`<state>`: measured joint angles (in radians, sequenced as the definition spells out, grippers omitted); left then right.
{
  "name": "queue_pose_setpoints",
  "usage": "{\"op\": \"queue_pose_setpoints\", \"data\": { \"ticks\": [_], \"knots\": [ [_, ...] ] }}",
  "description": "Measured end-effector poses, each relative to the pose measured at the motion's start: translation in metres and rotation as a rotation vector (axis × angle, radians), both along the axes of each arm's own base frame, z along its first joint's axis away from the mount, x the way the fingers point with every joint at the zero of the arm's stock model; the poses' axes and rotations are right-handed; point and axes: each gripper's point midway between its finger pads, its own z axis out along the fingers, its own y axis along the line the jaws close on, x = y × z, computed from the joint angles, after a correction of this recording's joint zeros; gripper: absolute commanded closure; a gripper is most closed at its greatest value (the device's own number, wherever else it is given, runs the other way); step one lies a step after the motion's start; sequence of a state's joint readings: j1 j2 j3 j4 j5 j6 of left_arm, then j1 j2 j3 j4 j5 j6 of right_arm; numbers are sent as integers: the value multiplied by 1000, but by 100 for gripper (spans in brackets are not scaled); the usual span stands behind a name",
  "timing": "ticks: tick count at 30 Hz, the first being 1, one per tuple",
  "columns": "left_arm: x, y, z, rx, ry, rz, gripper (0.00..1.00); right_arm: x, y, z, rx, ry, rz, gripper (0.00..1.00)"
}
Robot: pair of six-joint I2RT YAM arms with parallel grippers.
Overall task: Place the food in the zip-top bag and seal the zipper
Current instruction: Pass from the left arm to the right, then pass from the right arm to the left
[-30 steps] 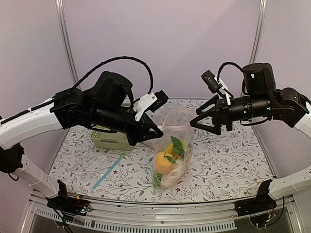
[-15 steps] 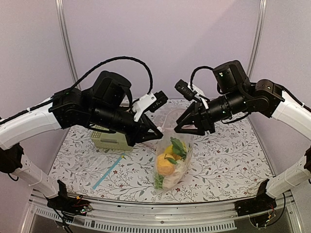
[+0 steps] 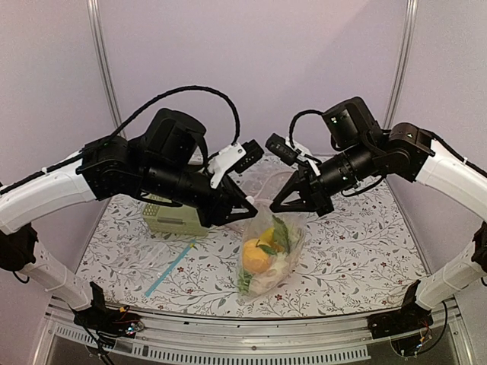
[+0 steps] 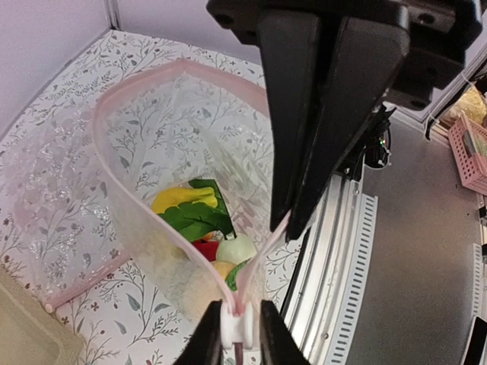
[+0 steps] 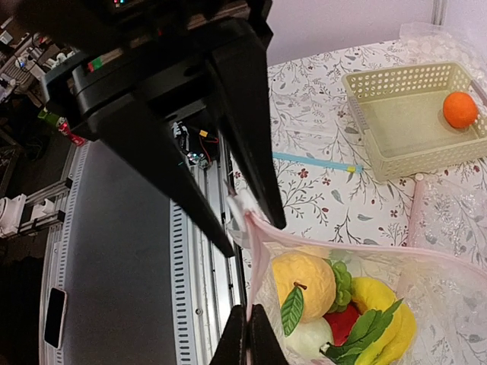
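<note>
Pink zipper (image 4: pixel 97 129) sits pinched in left end effector (image 4: pixel 240 327) and right end effector (image 5: pixel 247 334), tips close together.

Top view: basket (image 3: pixel 167 222) mostly behind L arm (image 3: pixel 152 175); bag (image 3: pixel 268 255) mouth shows between L gripper (image 3: pixel 249 208) & R gripper (image 3: pixel 275 208). L wrist view: own fingers (image 4: pixel 202 342) cut by bottom edge, basket just a corner. R wrist view: bag runs off right & bottom edges; red food (image 5: pixel 346 318) mostly under greens (image 5: pixel 367 327).
</note>
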<state>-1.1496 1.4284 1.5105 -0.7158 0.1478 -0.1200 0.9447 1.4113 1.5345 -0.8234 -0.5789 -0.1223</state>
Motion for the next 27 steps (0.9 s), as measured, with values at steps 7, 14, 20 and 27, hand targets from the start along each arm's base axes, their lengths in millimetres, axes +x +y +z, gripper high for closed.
{"op": "queue_pose_setpoints", "data": {
  "ticks": [7, 14, 20, 27],
  "knots": [
    [9, 1, 5, -46, -30, 58, 17, 7, 1, 3, 35, -22, -47, 100],
    [8, 11, -6, -99, -6, 97, 50, 7, -4, 23, 103, -51, -86, 100],
    [13, 8, 7, -169, -4, 100, 53, 8, -3, 27, 120, -50, -92, 100],
    [28, 8, 21, -241, 20, 96, 61, 5, -2, 27, 122, -29, -87, 100]
  ]
}}
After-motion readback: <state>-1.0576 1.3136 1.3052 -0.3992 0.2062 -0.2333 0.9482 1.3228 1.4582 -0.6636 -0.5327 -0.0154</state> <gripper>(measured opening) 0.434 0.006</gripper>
